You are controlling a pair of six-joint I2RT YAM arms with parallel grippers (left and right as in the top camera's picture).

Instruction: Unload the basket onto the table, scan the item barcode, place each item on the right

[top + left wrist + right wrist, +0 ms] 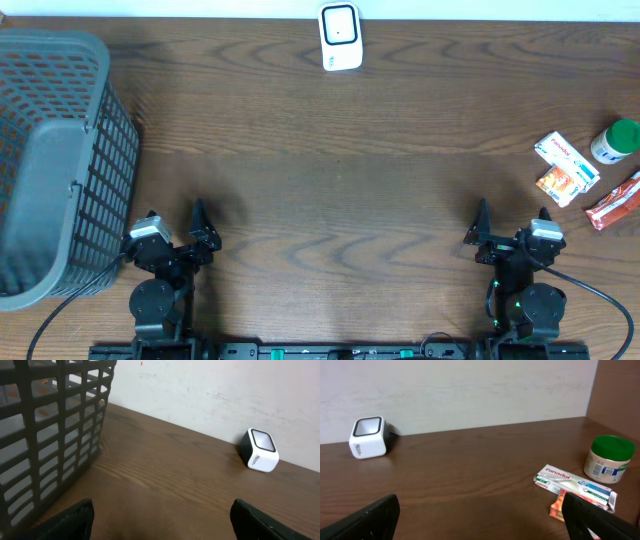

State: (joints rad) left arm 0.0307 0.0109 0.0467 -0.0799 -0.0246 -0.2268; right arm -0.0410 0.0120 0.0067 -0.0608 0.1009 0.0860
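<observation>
Fingers apart, nothing held: left claw (173, 218), right claw (512, 218). Medicine box (566, 155) ahead-right of right claw, apart. Scanner (340, 37) at bench (330, 180) far edge.

The surface (330, 180) was dark brown with wavy grain. The basket (112, 150) was grey lattice, the scanner (340, 37) white, the jar (614, 142) green-lidded, the box (572, 485) white with red lettering, the packet (612, 205) red.
</observation>
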